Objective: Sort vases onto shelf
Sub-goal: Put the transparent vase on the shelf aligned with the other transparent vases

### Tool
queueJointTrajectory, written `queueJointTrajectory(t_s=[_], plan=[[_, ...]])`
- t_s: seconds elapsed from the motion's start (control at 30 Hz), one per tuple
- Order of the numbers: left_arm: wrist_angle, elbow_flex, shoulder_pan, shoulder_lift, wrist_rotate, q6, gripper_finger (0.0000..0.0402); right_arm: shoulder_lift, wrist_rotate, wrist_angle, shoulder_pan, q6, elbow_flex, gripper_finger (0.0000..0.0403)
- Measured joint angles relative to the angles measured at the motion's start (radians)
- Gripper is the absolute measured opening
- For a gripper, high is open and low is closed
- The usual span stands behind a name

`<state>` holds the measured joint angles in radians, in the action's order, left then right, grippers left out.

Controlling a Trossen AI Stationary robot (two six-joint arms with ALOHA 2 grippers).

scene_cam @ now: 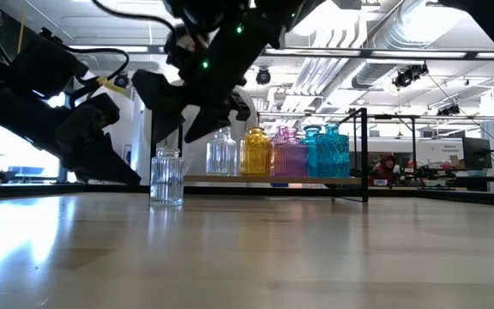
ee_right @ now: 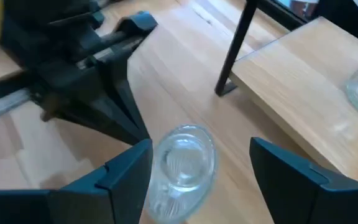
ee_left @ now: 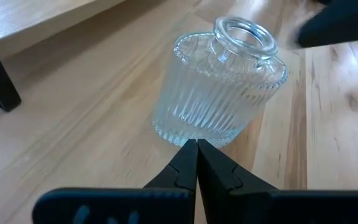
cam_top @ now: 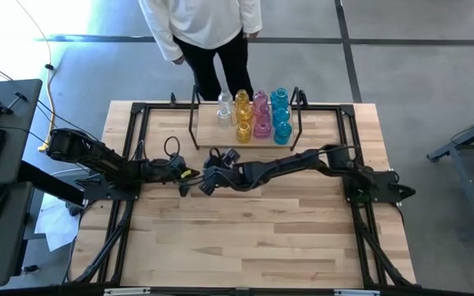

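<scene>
A ribbed clear glass vase (ee_left: 219, 87) stands on the wooden bench (cam_top: 253, 238) in front of the shelf (cam_top: 206, 131). Wrist views show the right gripper (ee_right: 197, 171) spread wide around it, the left gripper (ee_left: 196, 163) pinched closed beside it.

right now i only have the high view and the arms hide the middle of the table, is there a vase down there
observer: yes, one clear ribbed vase stands upright on the table, in front of the shelf.
operator: is the right gripper on it
observer: the right gripper is open, with one finger on either side of the vase.
operator: and the left one
observer: the left gripper is shut, its tips right by the vase's base. I cannot tell if they touch it.
</scene>
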<state>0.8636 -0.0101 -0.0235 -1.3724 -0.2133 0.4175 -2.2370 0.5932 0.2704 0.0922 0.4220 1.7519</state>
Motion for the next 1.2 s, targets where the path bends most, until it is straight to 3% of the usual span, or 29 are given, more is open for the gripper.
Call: queueJointTrajectory(t_s=[0.4,0.8,1.2], plan=[[0.005,0.000,0.000,0.001,-0.002,0.000,0.0000,-0.058,-0.052,-0.018,-0.007,0.026,-0.001,0.0245],[0.004,0.000,0.000,0.001,0.001,0.000,0.0000,-0.052,-0.064,-0.029,-0.016,-0.007,0.001,0.0100],[0.004,0.000,0.000,0.001,0.020,0.000,0.0000,-0.045,-0.106,-0.017,-0.038,-0.064,0.001,0.0102]])
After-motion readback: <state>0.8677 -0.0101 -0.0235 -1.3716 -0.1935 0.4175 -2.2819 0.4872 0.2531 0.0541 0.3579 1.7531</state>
